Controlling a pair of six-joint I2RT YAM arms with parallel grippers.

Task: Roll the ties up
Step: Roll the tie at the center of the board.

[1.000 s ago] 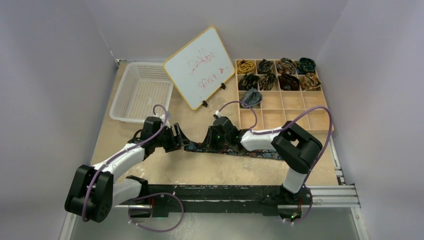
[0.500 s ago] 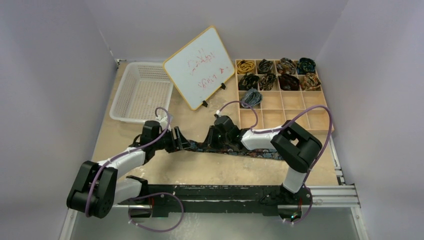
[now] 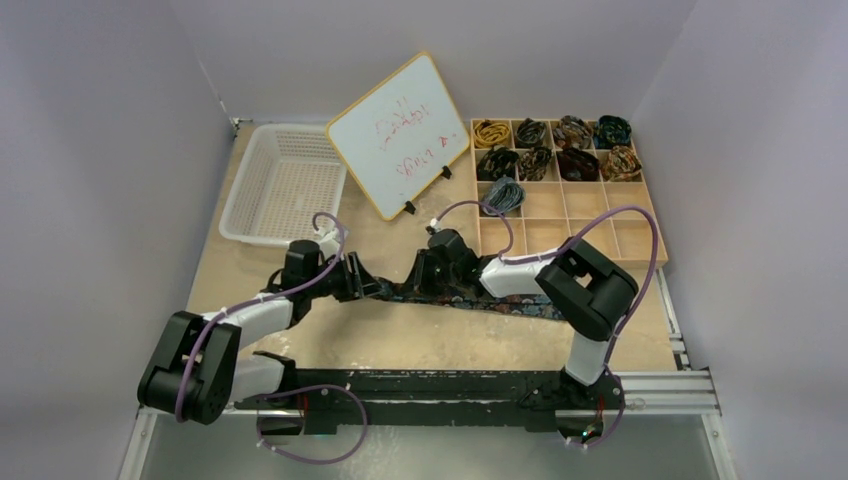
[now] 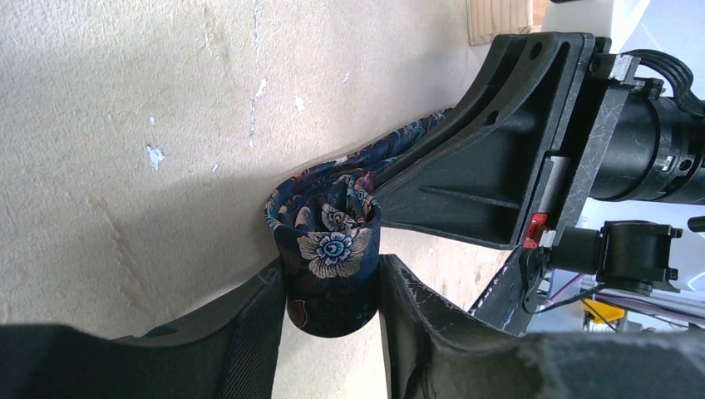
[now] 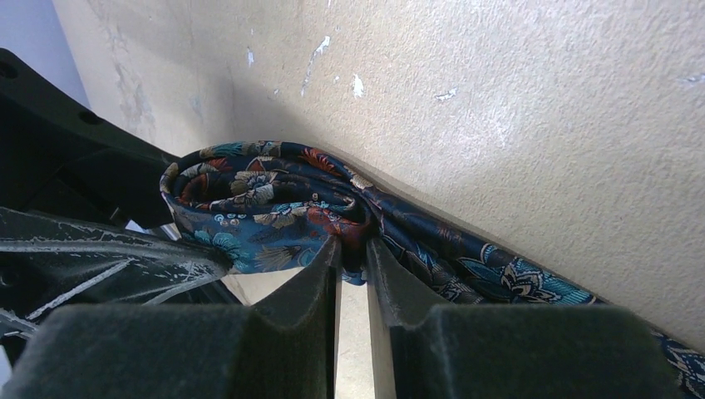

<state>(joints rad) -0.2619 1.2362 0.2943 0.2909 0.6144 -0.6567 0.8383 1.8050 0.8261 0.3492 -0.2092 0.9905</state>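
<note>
A: What does the left hand (image 4: 332, 270) have?
B: The folded end of the navy floral tie (image 4: 331, 249). It is a small loop standing between the fingers, with both pads pressed against the cloth.
A: And the right hand (image 5: 351, 249)?
B: It is just beside the left and facing it, jaws nearly together, pinching the same tie right at the loop. From there the strip trails flat along the tabletop (image 4: 125, 125), back past the right hand's wrist.
A: Further out?
B: Beyond the right hand is a wooden tray (image 3: 590, 215), with nine rolled ties (image 3: 553, 150) in the compartments farthest from the hands. Beyond the left hand is a white basket (image 3: 285, 180). A whiteboard (image 3: 398, 135) is propped between them.
</note>
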